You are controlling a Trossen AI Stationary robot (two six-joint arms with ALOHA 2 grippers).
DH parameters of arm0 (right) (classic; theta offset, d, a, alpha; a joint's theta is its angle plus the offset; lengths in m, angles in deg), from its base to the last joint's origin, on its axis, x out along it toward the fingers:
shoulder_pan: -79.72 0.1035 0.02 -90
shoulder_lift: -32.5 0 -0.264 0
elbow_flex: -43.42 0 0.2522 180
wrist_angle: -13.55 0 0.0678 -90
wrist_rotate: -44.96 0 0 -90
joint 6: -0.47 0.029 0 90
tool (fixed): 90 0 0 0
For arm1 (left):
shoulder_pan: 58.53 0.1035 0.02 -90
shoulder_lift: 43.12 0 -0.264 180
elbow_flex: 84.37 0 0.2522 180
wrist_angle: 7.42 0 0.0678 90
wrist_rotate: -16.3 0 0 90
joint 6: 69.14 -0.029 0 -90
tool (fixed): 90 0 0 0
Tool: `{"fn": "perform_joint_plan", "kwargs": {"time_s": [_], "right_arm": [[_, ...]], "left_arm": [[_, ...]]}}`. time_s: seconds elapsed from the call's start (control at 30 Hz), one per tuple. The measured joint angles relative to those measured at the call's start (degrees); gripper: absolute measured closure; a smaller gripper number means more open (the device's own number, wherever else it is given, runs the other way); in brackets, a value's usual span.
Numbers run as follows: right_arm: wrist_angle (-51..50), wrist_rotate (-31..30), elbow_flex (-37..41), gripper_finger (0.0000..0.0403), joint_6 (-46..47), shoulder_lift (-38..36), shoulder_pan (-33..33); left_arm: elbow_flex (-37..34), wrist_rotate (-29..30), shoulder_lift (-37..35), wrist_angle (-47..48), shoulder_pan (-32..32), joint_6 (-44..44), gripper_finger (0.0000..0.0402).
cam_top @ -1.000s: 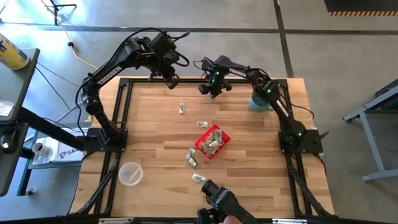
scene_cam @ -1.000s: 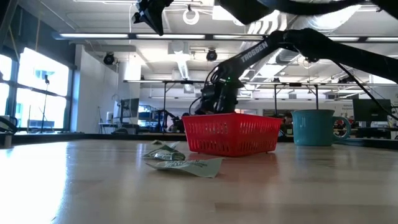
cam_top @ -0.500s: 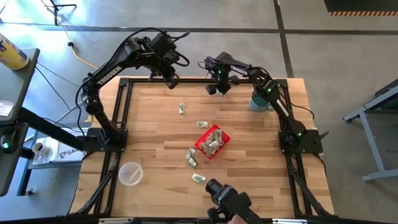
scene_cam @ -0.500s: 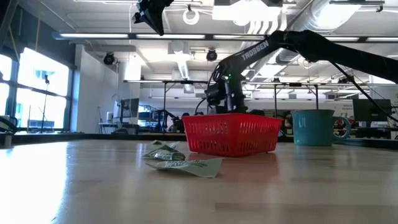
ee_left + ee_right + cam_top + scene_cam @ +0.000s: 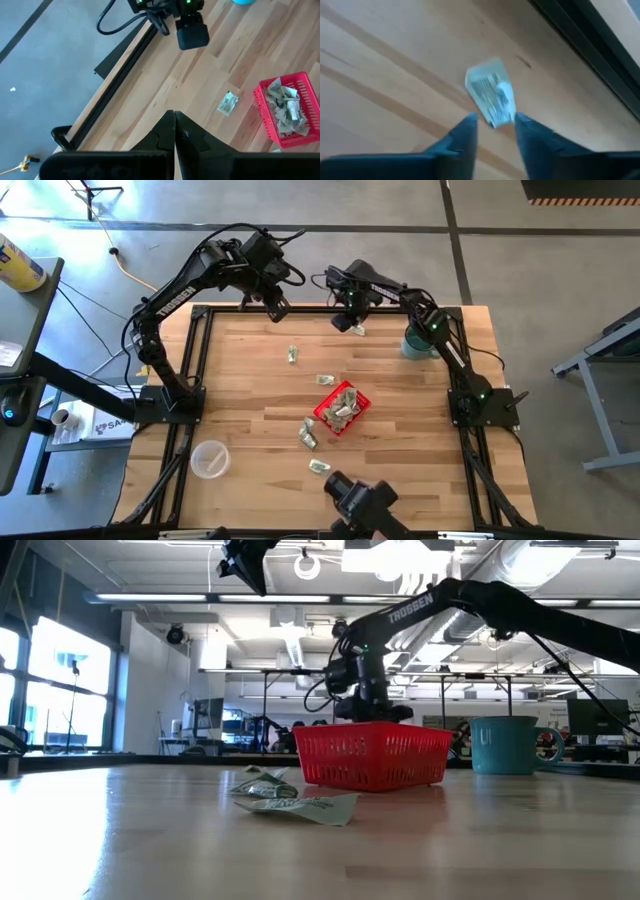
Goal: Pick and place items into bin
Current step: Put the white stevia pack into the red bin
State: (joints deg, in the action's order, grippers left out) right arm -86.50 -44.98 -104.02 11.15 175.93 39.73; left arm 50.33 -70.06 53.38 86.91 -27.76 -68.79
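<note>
- Counting from the left side of the pale wooden slatted table (image 5: 240,395), a clear plastic cup (image 5: 210,459) stands near the front left corner, untouched and no part of the job.
- Loose small pale green-and-white wrinkly packets lie on the boards: one toward the back (image 5: 292,355), one just behind the basket (image 5: 325,380), a crumpled one (image 5: 308,435) and a flatter one (image 5: 319,466) in front of it.
- At mid-table sits the small red rectangular plastic mesh basket (image 5: 342,409), already holding a heap of packets, so the sorting looks well under way, with at least five packets left outside.
- The left gripper (image 5: 278,310) waits raised above the back left edge, arm bent high, its fingers (image 5: 167,131) pressed together on nothing.
- The right gripper (image 5: 345,320) is at work at the back edge, its arm stretched across from the right post and pointing down.
- Its fingers (image 5: 465,135) are parted either side of one more packet (image 5: 491,98) lying on the wood near the table's rim, not yet clamping it, I'd judge.
- A teal mug (image 5: 415,342) stands at the back right, beside that arm.
</note>
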Motion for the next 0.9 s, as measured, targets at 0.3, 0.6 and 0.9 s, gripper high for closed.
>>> {"fn": "perform_joint_plan", "kwargs": {"time_s": [0.3,0.6,0.9], "right_arm": [[2.28,1.04,0.01,0.0146,-3.24,2.49,-1.14],[2.05,2.78,-0.03,0.0184,-3.3,4.15,-3.07],[1.04,3.11,3.34,0.0313,-3.62,3.74,-0.94]], "left_arm": [[0.0,0.0,0.02,0.84,0.0,-0.13,0.0357],[0.0,0.0,0.0,2.76,0.0,0.82,0.0357],[0.0,0.0,0.02,2.75,0.02,1.18,0.0357]]}}
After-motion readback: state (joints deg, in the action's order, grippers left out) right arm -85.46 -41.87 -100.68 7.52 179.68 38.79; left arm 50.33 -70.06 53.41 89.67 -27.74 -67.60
